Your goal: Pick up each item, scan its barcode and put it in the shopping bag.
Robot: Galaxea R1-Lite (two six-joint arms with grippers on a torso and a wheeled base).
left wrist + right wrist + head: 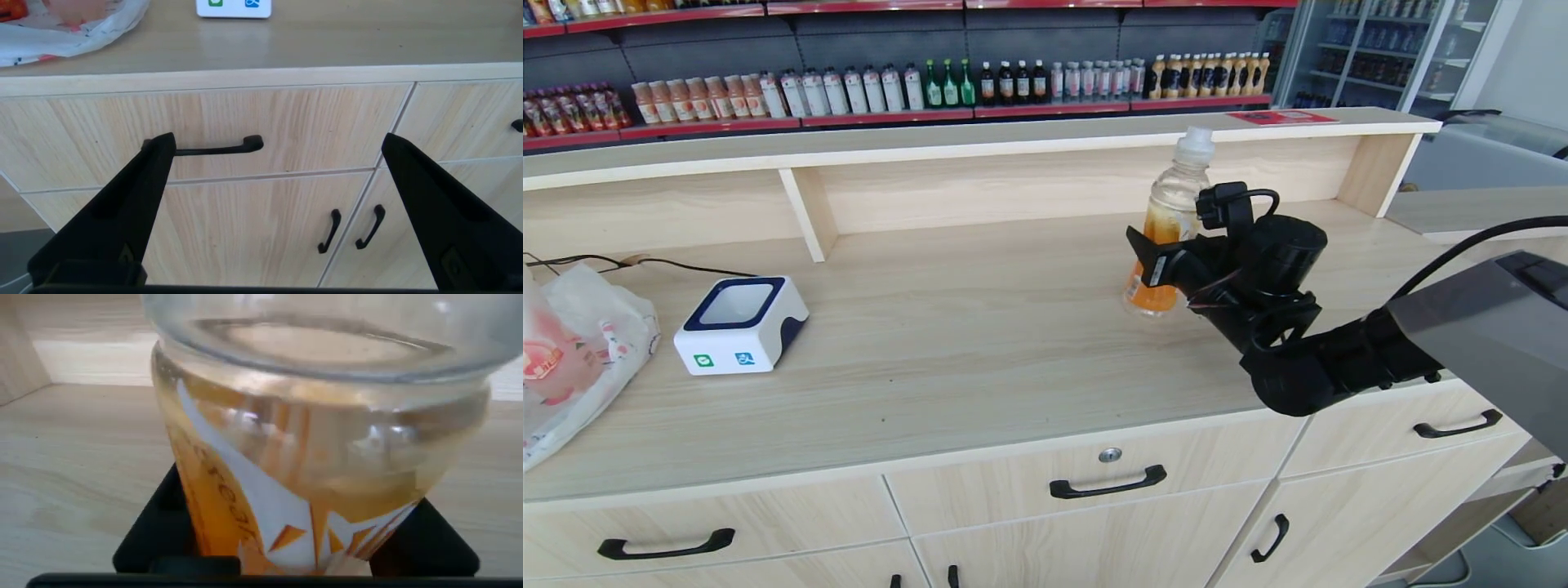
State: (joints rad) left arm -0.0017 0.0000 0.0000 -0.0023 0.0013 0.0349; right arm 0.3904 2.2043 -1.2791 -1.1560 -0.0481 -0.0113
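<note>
Right claw: I saw the right gripper (1161, 265) clamped on the bottle (1176, 196), its black fingers (155, 539) pressed to either side of the lower body.
Bottle: it was clear plastic with a white cap, partly filled with orange drink, and stood close to upright with a slight lean.
Bottle's place: it was at the right part of the counter (947, 327), in front of the raised wooden ledge; I could not tell whether its base touched the top or sat just off it.
Left claw: the left gripper (278, 147) was released, its fingers spread wide with nothing between them, held low in front of the drawers (245, 114) below the counter edge.
Scanner: the scanner (742, 325), a white box with a dark blue rim, sat on the left part of the counter, well apart from the bottle.
Shopping bag: the shopping bag (572, 359), thin white plastic with red print, lay slumped at the counter's far left, just beside the scanner.
Behind: I saw shelves of bottled drinks (931, 82) along the back wall.
</note>
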